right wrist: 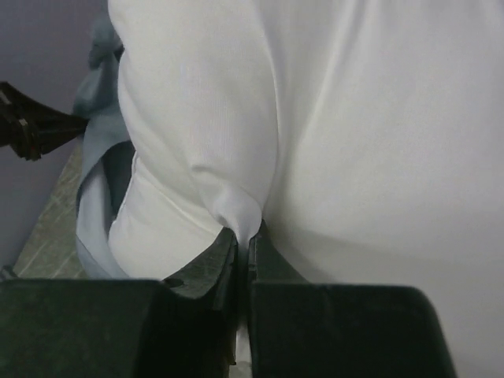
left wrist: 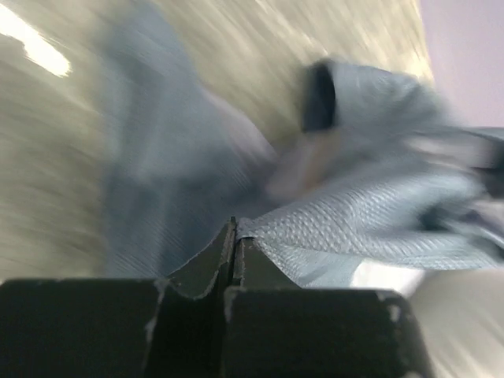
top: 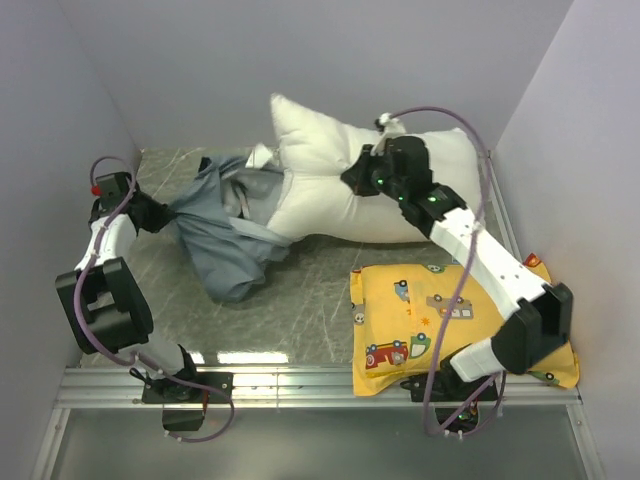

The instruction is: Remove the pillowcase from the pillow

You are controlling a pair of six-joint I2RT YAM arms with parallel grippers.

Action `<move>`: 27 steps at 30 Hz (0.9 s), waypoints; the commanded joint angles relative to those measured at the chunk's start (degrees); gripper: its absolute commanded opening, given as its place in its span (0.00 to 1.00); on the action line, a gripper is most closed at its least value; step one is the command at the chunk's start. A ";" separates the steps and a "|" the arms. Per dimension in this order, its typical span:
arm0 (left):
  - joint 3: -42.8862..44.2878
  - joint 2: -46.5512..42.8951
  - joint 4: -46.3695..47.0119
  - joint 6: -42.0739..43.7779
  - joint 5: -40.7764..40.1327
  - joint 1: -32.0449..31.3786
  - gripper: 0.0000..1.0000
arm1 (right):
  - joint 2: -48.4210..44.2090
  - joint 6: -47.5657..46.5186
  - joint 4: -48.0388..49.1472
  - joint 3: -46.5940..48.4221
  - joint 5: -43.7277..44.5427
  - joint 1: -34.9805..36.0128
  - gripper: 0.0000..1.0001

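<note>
— so, where to pull from?
— from the left gripper (left wrist: pixel 234 232), clenched on a fold of the pillowcase (top: pixel 232 238), bunched left of centre in the overhead view and overlapping the left end of the pillow (top: pixel 350 170). drag low toward the left edge.
— and the right gripper (right wrist: pixel 242 240)?
— pinched shut on a tuck of pillow, upper middle. hold firm as anchor, no yielding.

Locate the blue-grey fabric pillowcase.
The pillowcase lies bunched left of centre in the top view, pinched by the left gripper, against the large white pillow.
</note>
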 commanded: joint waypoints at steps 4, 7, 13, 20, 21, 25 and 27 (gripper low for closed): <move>1.93 0.97 5.85 0.70 -8.25 4.03 0.01 | -8.53 0.58 4.62 -2.49 5.03 -4.36 0.00; 2.71 0.96 4.90 1.75 -6.82 2.02 0.01 | -6.51 1.28 5.14 0.32 3.18 -4.45 0.00; 4.48 0.44 3.05 4.38 -7.00 -4.14 0.01 | 1.04 1.28 3.48 12.34 0.89 -4.45 0.00; 4.65 -3.69 1.12 6.32 -9.02 -9.07 0.36 | 12.55 1.37 2.07 25.87 -2.53 -2.44 0.00; 4.74 -4.39 0.77 6.50 -9.02 -9.24 0.44 | 13.53 1.20 1.72 27.12 -2.45 -1.65 0.00; 5.53 -9.65 -0.38 8.25 -9.73 -9.95 0.74 | 18.27 -0.65 1.10 31.25 0.27 2.40 0.00; 5.79 -11.60 -0.73 9.57 -9.47 -10.30 0.79 | 20.65 -0.56 1.54 31.61 2.02 3.98 0.00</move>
